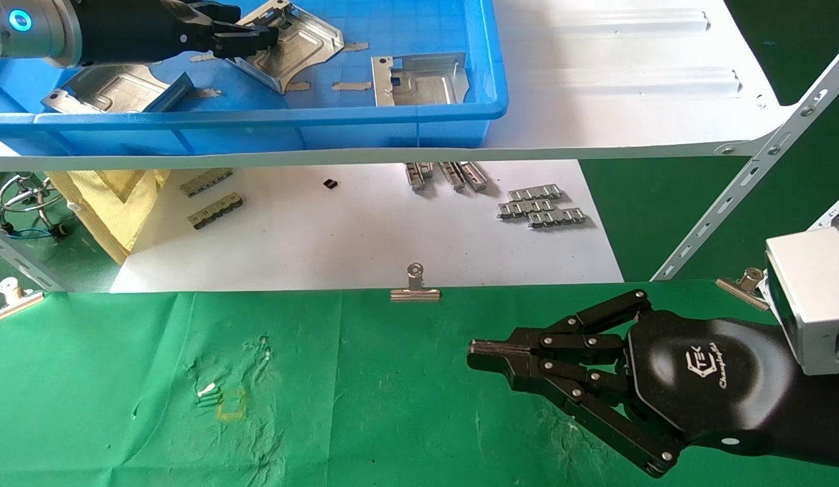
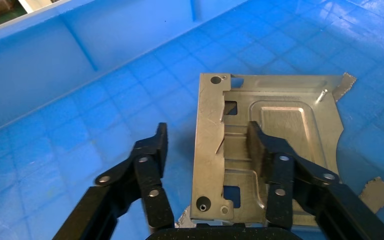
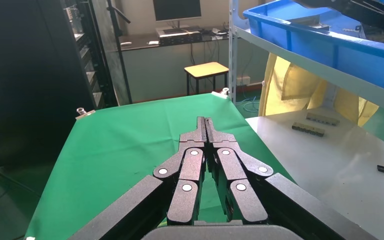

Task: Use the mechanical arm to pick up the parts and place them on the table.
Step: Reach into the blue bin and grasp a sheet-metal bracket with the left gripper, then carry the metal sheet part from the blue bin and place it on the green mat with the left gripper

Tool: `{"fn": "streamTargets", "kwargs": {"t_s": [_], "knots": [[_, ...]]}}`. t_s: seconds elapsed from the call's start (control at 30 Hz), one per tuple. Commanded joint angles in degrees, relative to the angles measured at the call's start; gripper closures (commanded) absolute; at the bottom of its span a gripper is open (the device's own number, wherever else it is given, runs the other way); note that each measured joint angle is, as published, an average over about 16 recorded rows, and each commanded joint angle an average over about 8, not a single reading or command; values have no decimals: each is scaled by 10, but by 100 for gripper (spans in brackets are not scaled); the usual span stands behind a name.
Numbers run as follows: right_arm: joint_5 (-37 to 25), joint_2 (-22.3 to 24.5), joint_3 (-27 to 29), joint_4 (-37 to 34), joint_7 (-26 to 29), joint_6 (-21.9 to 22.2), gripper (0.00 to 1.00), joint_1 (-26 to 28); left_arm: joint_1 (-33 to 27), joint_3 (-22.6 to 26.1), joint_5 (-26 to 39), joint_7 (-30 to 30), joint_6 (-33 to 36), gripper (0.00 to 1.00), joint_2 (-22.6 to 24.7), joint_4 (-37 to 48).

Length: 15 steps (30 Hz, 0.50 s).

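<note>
Three silvery parts lie in the blue tray [image 1: 257, 122] on the shelf: one at the left [image 1: 115, 88], one in the middle [image 1: 301, 44], one at the right [image 1: 419, 78]. My left gripper [image 1: 247, 37] is open inside the tray, straddling the middle part's [image 2: 275, 120] side flange. In the left wrist view the left gripper [image 2: 206, 135] has one finger [image 2: 260, 145] over the plate's embossed face and the other [image 2: 152, 150] over the tray floor beside it. My right gripper [image 1: 490, 355] is shut and empty, hovering over the green table [image 1: 122, 379]; its right wrist view [image 3: 205, 122] shows the fingertips pressed together.
A white board [image 1: 365, 230] under the shelf carries grey toothed strips [image 1: 541, 206]. Binder clips [image 1: 415, 287] pin the cloth's far edge. A slanted metal shelf strut [image 1: 751, 176] rises at the right. Yellow cloth [image 1: 115, 203] hangs at the left.
</note>
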Motion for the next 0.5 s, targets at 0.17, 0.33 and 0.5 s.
{"fn": "streamTargets", "kwargs": {"t_s": [0.17,0.33,0.5], "knots": [[0,0,0,0,0,0,100,0,-2,1,1,6,-3,100,-2,2],[0,0,0,0,0,0,95,0,-2,0,1,9,-10,100,-2,3],[0,0,0,0,0,0,57,0,-7,-5,-7,13,-8,100,-7,0]]}}
